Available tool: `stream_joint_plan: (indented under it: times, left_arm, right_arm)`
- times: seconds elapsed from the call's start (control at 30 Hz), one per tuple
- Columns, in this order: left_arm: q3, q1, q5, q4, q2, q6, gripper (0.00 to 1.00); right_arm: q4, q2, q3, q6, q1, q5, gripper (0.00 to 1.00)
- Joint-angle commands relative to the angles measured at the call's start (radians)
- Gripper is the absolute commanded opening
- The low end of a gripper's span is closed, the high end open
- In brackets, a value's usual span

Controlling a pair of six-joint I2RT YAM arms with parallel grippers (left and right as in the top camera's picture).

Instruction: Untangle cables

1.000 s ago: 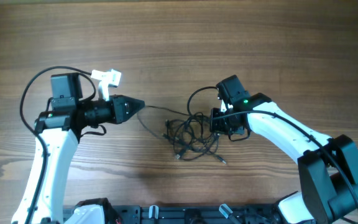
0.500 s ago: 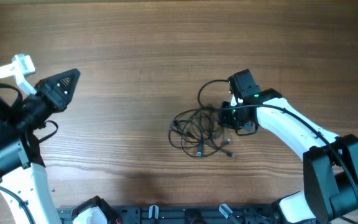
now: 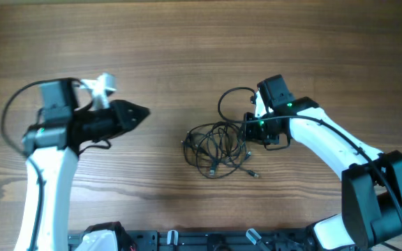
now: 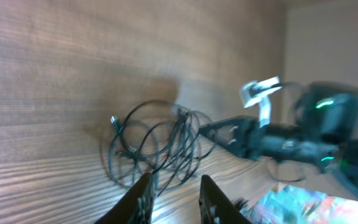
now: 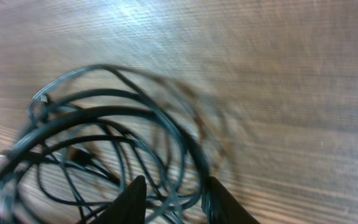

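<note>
Cables (image 3: 218, 148) lie in one tangled heap mid-worktop (image 3: 187, 42). Right hand (image 3: 248, 130) sits at the heap's right edge, slightly parted, strands loose in the gap. Left hand (image 3: 144, 112) is well apart, part open, empty. Likely regrasp step: next, each hand pinches a separate loop.

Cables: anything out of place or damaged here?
Only the expected mess: the cables lie in one tangled heap of overlapping loops in the middle of the table, close by the right gripper. No damage visible, though both wrist views are blurred.
</note>
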Motion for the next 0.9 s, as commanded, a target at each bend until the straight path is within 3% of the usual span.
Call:
stream_joint_plan:
  times: [0.0, 0.17, 0.33, 0.87]
  left_arm:
    - [-0.001, -0.11, -0.064, 0.02, 0.104, 0.031, 0.35]
    - [-0.001, -0.261, -0.064, 0.098, 0.247, 0.031, 0.46]
    - [-0.001, -0.365, -0.064, 0.178, 0.338, 0.027, 0.51]
    - [-0.001, -0.507, -0.153, 0.283, 0.419, -0.008, 0.52]
  right_arm:
    - [-0.032, -0.033, 0.09, -0.031, -0.003, -0.014, 0.33]
    - [-0.055, -0.051, 0.104, -0.03, -0.003, -0.14, 0.35]
    - [-0.079, -0.051, 0.103, -0.019, 0.002, -0.271, 0.35]
    - [-0.006, -0.05, 0.1, 0.118, 0.043, -0.2, 0.37]
